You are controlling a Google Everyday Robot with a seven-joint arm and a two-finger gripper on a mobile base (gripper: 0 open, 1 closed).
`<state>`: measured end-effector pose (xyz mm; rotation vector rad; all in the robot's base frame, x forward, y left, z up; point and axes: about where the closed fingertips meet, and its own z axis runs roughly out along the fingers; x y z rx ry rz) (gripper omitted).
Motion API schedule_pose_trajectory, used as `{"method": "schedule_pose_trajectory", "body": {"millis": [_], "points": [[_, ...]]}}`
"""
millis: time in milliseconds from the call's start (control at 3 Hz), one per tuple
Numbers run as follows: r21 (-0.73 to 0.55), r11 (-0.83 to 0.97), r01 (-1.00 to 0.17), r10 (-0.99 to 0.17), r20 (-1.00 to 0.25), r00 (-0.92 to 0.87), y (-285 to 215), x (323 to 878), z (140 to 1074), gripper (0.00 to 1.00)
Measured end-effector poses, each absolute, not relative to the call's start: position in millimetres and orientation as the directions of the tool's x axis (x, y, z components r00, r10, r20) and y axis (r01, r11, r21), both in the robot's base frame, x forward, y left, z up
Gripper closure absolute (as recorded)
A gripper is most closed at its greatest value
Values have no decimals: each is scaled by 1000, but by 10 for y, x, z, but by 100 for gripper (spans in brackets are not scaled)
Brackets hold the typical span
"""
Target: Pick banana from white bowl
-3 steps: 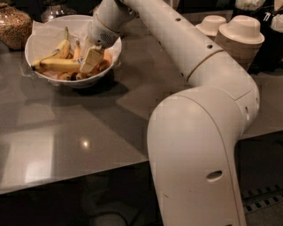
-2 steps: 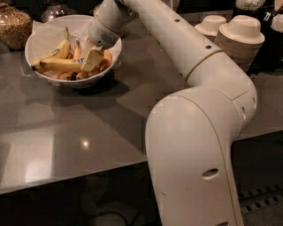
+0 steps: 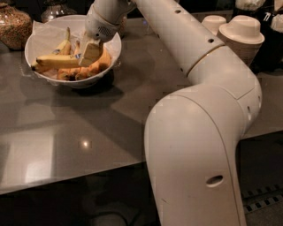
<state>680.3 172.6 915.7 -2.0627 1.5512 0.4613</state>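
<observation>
The white bowl (image 3: pixel 35 39), lined with crinkled white paper, stands at the back left of the grey table. The long yellow banana (image 3: pixel 55 62) lies across it, pointing left, on top of shorter, browner bananas (image 3: pixel 95 66). My gripper (image 3: pixel 90 53) reaches down into the bowl from the right and sits at the long banana's right end, covering it. The banana's blue sticker is visible.
A glass jar of brown grains (image 3: pixel 13 26) stands left of the bowl and another glass vessel (image 3: pixel 55 9) behind it. Stacks of small paper bowls (image 3: pixel 241 33) stand at the back right. My arm (image 3: pixel 199 57) spans the table; the table's front edge (image 3: pixel 66 181) runs below.
</observation>
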Motion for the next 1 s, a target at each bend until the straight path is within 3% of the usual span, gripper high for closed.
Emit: {"method": "schedule_pose_trajectory", "body": {"millis": [667,1000], "points": [[-282,-240,-929,-766,-533,359,1600,6423,9690,100],[-348,-224,-910,-715,-576,396,1483,5950,10042,100]]}}
